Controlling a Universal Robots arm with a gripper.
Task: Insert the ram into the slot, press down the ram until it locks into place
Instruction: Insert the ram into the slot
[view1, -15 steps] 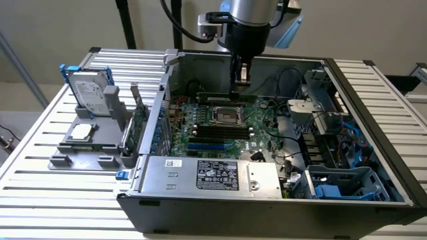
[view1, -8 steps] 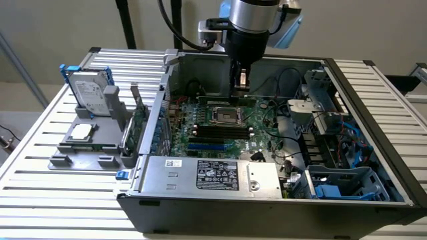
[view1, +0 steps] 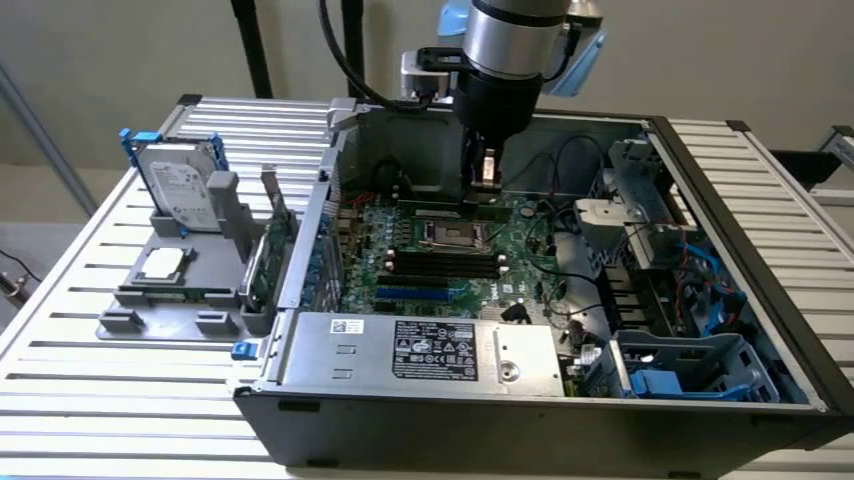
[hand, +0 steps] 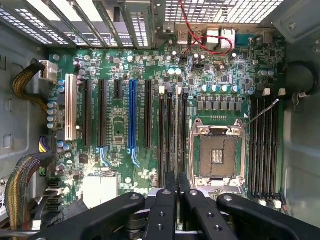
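My gripper (view1: 483, 185) reaches down into the open computer case, and its black fingers (hand: 167, 192) are closed together on the top edge of the ram (view1: 441, 211). The ram hangs edge-up as a thin green strip above the bank of black slots (hand: 161, 135) beside the CPU socket (hand: 217, 155). From the wrist view the ram (hand: 177, 130) appears as a narrow line running away from the fingertips (hand: 176, 187). The slot under it is hidden, and I cannot tell whether its end clips are latched.
A second bank of black slots (hand: 263, 145) lies on the other side of the CPU socket. A bright-blue connector strip (hand: 132, 115) and black expansion slots sit further over. Cable bundles (hand: 25, 85), the power supply (view1: 427, 350) and drive cages (view1: 667, 260) crowd the case. A hard drive (view1: 180, 185) stands outside.
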